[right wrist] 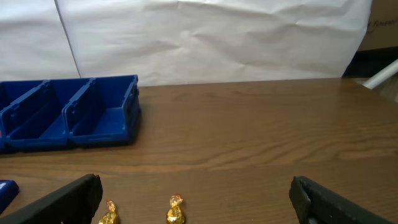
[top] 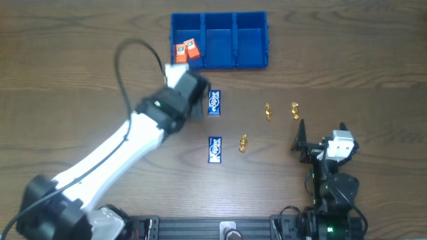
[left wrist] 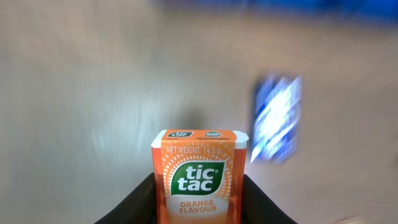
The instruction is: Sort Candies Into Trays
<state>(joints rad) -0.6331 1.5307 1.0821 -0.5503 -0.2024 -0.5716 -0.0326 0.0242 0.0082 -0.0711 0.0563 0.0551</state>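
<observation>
A blue three-compartment tray (top: 267, 40) stands at the back of the table, with two orange candy boxes (top: 187, 51) in its left compartment. My left gripper (top: 195, 97) hovers just in front of that tray, shut on another orange candy box (left wrist: 199, 177) held upright between its fingers (left wrist: 134, 205). A blue packet (top: 214, 102) lies right beside it, and it is blurred in the left wrist view (left wrist: 277, 118). A second blue packet (top: 215, 149) lies nearer the front. Three gold-wrapped candies (top: 268, 111) (top: 295, 110) (top: 243, 145) are scattered mid-table. My right gripper (top: 320, 137) hangs still and open, well above the table at the right.
The right wrist view looks across the table at the blue tray (right wrist: 68, 112) and two gold candies (right wrist: 111, 214) (right wrist: 175, 211). A white sheet hangs behind the table's far edge. Bare wood stretches to the left and far right.
</observation>
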